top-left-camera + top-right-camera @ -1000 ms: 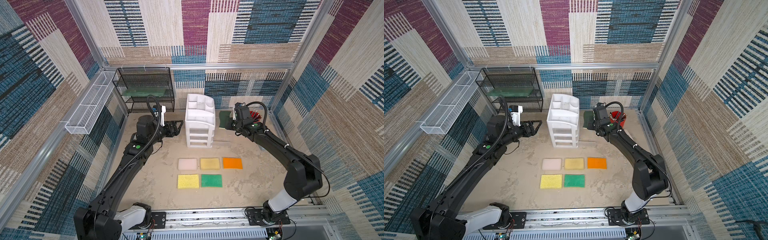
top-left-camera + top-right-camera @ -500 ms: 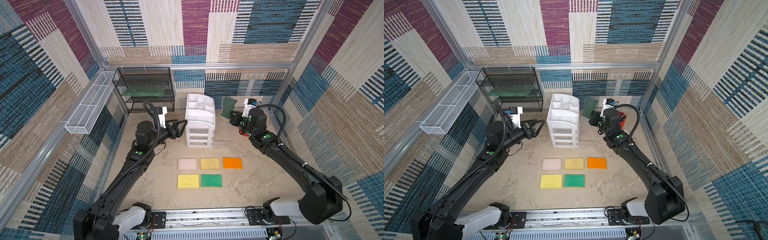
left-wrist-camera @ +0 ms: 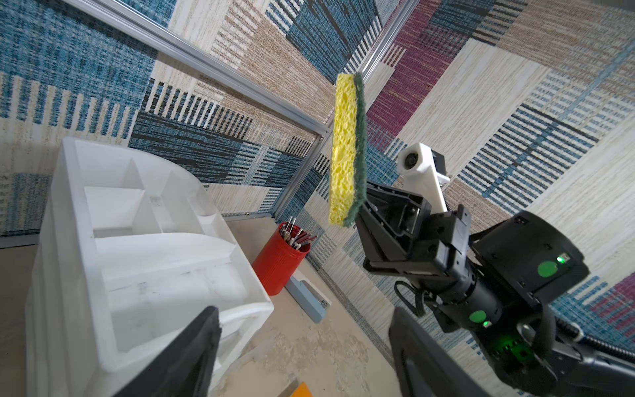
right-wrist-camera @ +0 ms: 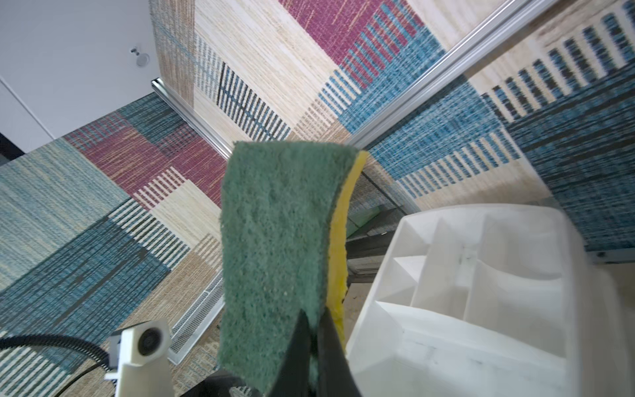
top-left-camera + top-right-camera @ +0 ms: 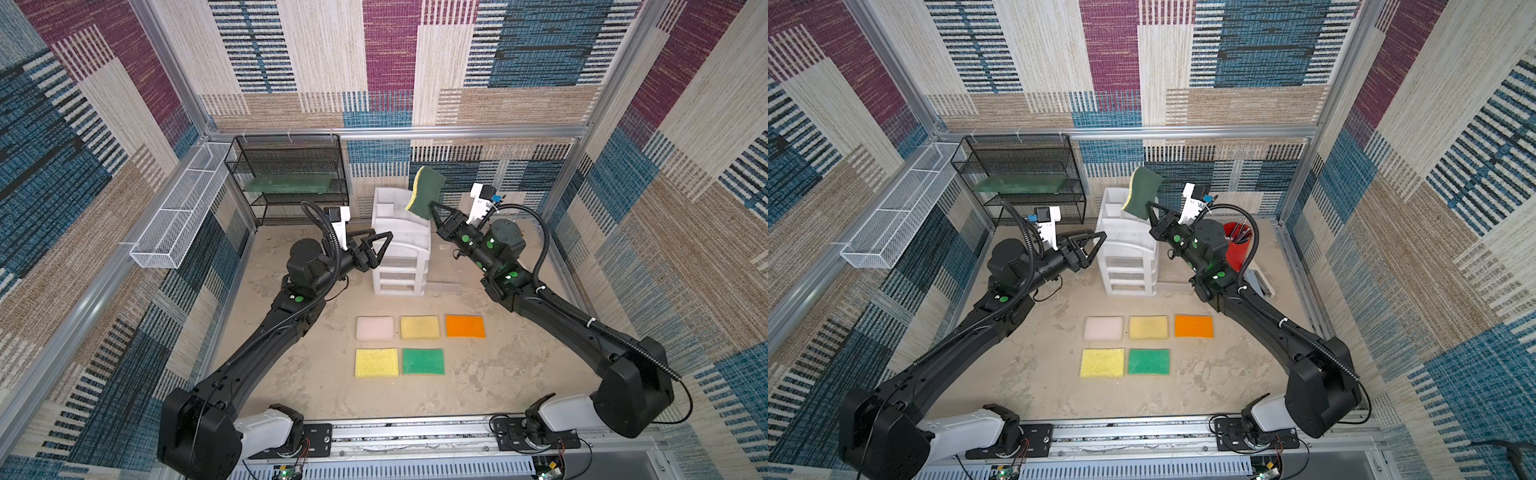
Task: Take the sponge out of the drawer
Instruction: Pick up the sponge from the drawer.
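Right gripper (image 5: 432,206) clamped on lower edge of sponge (image 5: 426,192), green scrub face and yellow edge, held upright in the air above the drawer (image 5: 401,245) tower's tray top, at its 1 o'clock. Left gripper (image 5: 384,245) jaws spread wide, holding nothing, just beside tower at its 9 o'clock. Tower's drawers closed.

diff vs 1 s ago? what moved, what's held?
The right gripper, shut on the sponge throughout, swung it from beside the drawer tower to raised over the tower's top. The left gripper, open and empty, closed in on the tower's side. Unchanged: tower, drawers shut, five floor sponges.
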Controlling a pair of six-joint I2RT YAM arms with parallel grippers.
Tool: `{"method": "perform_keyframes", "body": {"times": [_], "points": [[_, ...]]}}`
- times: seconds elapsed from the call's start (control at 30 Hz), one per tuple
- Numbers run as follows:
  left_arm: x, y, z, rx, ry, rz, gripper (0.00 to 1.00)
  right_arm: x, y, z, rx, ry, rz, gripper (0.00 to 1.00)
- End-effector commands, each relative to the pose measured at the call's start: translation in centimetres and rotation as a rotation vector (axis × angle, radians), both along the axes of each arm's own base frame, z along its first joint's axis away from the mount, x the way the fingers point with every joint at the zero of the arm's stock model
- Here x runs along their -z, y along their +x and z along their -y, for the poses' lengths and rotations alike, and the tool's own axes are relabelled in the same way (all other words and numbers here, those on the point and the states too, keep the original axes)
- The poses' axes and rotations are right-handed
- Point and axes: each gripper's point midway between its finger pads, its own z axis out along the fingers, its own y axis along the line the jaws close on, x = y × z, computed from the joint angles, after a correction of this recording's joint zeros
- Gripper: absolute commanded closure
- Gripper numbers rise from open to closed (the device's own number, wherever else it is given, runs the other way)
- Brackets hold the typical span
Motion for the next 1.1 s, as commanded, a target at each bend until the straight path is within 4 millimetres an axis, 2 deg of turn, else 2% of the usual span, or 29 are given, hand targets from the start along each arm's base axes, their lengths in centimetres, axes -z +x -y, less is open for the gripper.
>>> {"method": "perform_keyframes", "body": {"times": [0.0,0.13,0.23,0.33,0.73,0.97,1.07], "points": [[-2.0,0.0,1.2,0.045,-0.043,0.064,0.21,-2.4,-0.9,-1.3,-0.081,0.106,0.049,1.0],[-2.1,0.6,2.5,0.072,-0.063,0.075,0.22,-2.3,-0.8,-3.4,-0.143,0.104,0.017,1.0],[-2.8,0.9,3.0,0.073,-0.097,0.108,0.23,-1.9,-0.8,-4.3,-0.17,0.123,-0.011,1.0],[-2.5,1.7,3.2,0.034,-0.109,0.104,0.24,-1.4,-0.4,-4.9,-0.178,0.116,-0.058,1.0],[-2.4,3.9,2.9,-0.07,-0.139,0.102,0.31,0.6,0.3,-5.4,-0.189,0.142,-0.166,1.0],[-2.1,4.8,2.7,-0.11,-0.146,0.086,0.44,0.7,-0.1,-5.6,-0.223,0.162,-0.195,1.0],[-2.4,4.8,2.5,-0.117,-0.149,0.096,0.54,1.1,-0.3,-5.8,-0.239,0.156,-0.223,1.0]]}}
